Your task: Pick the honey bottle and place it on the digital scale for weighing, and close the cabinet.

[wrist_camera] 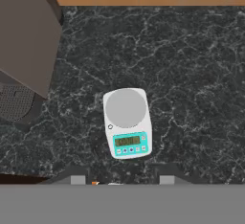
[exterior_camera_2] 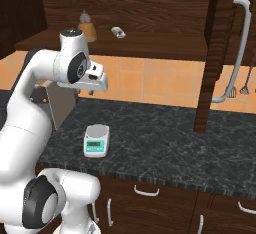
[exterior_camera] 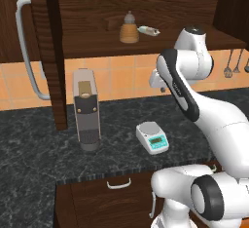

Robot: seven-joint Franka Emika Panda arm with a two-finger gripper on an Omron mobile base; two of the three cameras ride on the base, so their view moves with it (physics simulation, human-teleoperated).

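White arm nearest the camera, rising from lower right of the left base view, bent up and over toward the middle. Gripper hanging under the wrist at centre left of the right base view, above the bench, open with nothing between the tips; tips just visible at the bottom of the hand view. Digital scale directly below, centre of the hand view, flat on the dark speckled bench, plate bare, teal display toward the bench's front edge. Also seen at lower centre of the left base view. Coffee machine standing left of the scale, well apart from it. Honey bottle upright on the cabinet shelf, upper centre of the left base view, high above the scale. Small pale tube lying just beside the bottle on the same shelf. Cabinet door swung open at upper left, curved silver handle on it. Drawers under the bench edge.
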